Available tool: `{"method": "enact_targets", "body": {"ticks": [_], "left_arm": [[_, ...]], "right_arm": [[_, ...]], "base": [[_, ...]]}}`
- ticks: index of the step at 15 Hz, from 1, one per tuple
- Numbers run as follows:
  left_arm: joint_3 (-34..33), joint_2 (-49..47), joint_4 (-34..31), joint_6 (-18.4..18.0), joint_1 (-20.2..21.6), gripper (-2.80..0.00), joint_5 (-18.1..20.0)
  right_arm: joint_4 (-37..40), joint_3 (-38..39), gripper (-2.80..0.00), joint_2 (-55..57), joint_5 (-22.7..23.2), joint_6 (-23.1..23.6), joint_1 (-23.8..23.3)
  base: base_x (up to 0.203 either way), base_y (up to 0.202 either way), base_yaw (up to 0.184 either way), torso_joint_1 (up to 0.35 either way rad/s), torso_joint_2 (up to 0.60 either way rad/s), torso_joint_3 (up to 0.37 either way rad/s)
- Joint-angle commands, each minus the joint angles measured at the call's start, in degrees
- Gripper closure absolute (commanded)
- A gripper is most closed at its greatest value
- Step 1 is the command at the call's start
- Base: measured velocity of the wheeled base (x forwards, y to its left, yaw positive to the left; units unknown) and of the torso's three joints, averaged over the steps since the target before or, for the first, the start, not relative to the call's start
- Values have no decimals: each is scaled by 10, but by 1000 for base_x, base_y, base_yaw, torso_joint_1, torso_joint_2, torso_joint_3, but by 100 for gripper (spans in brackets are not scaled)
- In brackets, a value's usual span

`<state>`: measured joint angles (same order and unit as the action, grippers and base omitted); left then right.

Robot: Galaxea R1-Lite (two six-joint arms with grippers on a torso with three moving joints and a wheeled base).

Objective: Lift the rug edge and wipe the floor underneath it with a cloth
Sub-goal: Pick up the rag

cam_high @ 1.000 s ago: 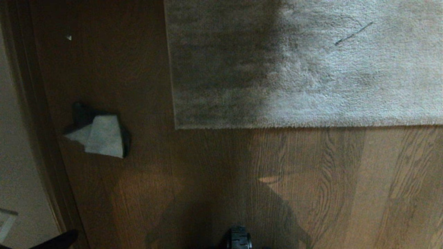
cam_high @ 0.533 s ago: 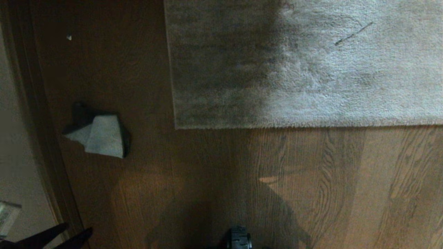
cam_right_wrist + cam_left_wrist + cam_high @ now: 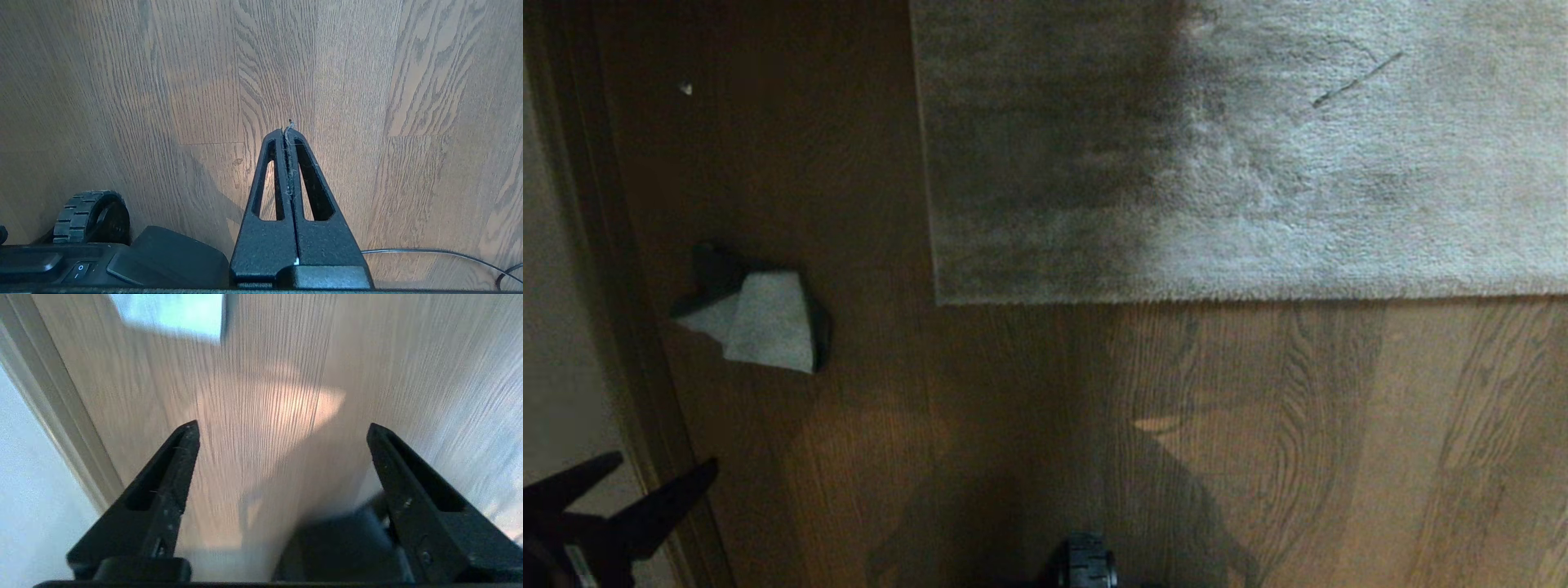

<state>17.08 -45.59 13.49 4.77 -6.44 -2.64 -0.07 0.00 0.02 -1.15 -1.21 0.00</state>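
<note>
- Rug edge (image 3: 1241, 298) lay flat on the floor (image 3: 1258, 441) across the upper part of the head view, its near border running straight to a corner (image 3: 939, 300) at the robot's left. No part of it was lifted.
- Cloth (image 3: 768, 322), pale grey over a dark fold, lay crumpled on the floor well to the left of that corner, near a dark skirting strip (image 3: 621, 286) along the wall.
- Left tool (image 3: 658, 490) stood at the lower left of the head view, jaws spread wide and holding nothing; the wrist view showed only bare floor between its fingers (image 3: 163, 490).
- Right tool (image 3: 288, 130) was pressed fully shut and empty, hanging over bare floor beside the robot's base and a wheel (image 3: 92, 214); a few fibres clung to its tips.
- Handling, in my judgement: the cloth looked soft and light, and would be best pinched at its raised fold rather than scraped off the floor.
- The rug appeared limp, short-piled and large, so likely heavy as a whole; the corner or the border close to it would offer the easiest purchase, and only a strip should rise.
- No brand or label was found. A small switch on the base (image 3: 79, 269) bore on/off marks.
</note>
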Motion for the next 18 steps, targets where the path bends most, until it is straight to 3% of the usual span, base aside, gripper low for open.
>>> {"method": "enact_targets", "body": {"ticks": [1, 4, 11, 14, 18], "left_arm": [[34, -37, 3, 0, -1, -280, 1], [87, -77, 4, 2, -7, -280, 4], [112, -154, 75, 0, -31, -280, 0], [125, -191, 94, -6, -10, -280, -2], [126, -240, 162, -31, 48, -280, -5]], "right_arm": [[0, 0, 0, 0, 0, 0, 0], [0, 0, 0, 0, 0, 0, 0], [0, 0, 0, 1, 0, 0, 0], [0, 0, 0, 0, 0, 0, 0], [0, 0, 0, 0, 0, 0, 0]], "base": [[0, 0, 0, 0, 0, 0], [0, 0, 0, 0, 0, 0], [0, 0, 0, 0, 0, 0], [0, 0, 0, 0, 0, 0], [0, 0, 0, 0, 0, 0]]}}
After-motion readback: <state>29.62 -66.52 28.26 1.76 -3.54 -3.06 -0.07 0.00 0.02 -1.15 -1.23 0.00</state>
